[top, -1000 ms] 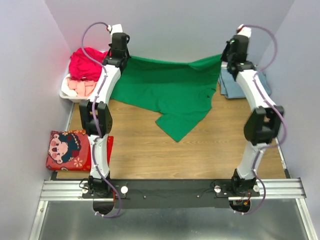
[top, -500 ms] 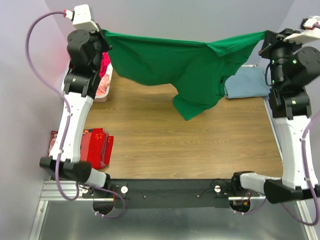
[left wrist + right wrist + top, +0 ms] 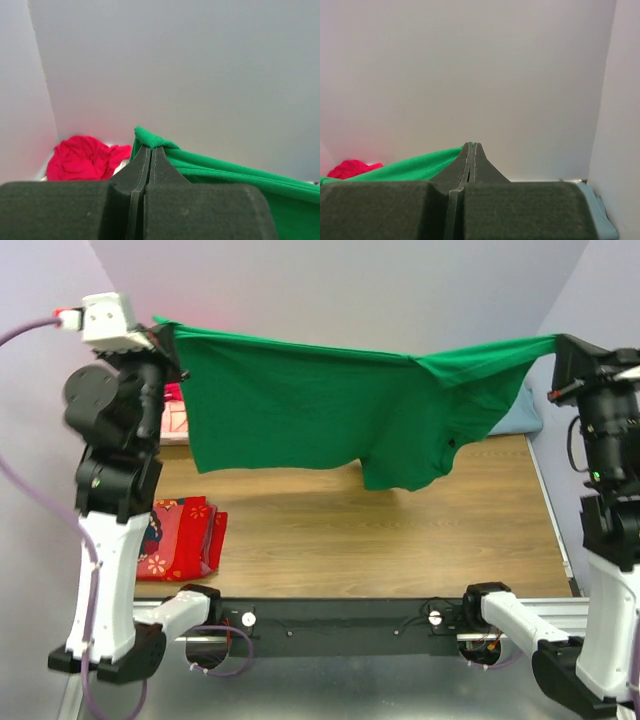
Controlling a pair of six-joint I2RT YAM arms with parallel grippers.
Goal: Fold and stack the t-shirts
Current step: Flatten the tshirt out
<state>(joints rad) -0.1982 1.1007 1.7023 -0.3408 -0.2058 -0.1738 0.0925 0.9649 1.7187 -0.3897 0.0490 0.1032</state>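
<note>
Your left claw (image 3: 150,148) and right claw (image 3: 471,146) each clamp one end of the green shirt (image 3: 300,410), stretched taut above the bench (image 3: 400,540), probably to spread it flat.

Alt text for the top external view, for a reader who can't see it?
A green t-shirt hangs stretched in the air above the wooden table, the left pincer shut on one upper corner and the right pincer on the other. A blue-grey t-shirt lies at the far right.

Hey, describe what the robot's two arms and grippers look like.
The left arm and right arm have white shells, black joints and looping lilac cables. The left gripper and right gripper are matte black, tapering to thin tips.
</note>
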